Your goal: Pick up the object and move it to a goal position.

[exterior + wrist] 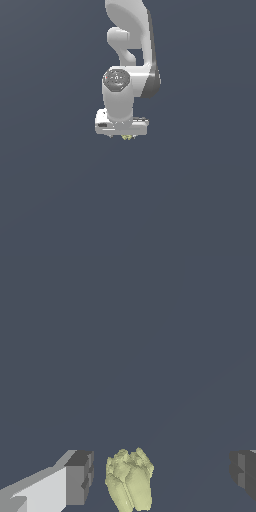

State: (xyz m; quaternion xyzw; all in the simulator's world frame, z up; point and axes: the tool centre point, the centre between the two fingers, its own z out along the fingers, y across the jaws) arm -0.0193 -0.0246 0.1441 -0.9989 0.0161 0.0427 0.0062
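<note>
The object [129, 483] is a small pale yellow-green knobbly blob. In the wrist view it lies between my two dark fingertips [80, 478], nearer to this one than to the other; neither finger touches it. My gripper [161, 476] is open, with the jaws wide apart. In the exterior view the white gripper [125, 135] hangs from the arm at the middle of the picture, and only a small bit of the object [128, 137] peeks out under the white hand. No goal marker shows in either view.
A plain dark blue-grey surface [60, 200] fills both views. The white arm [127, 50] rises above the gripper to the picture's top edge.
</note>
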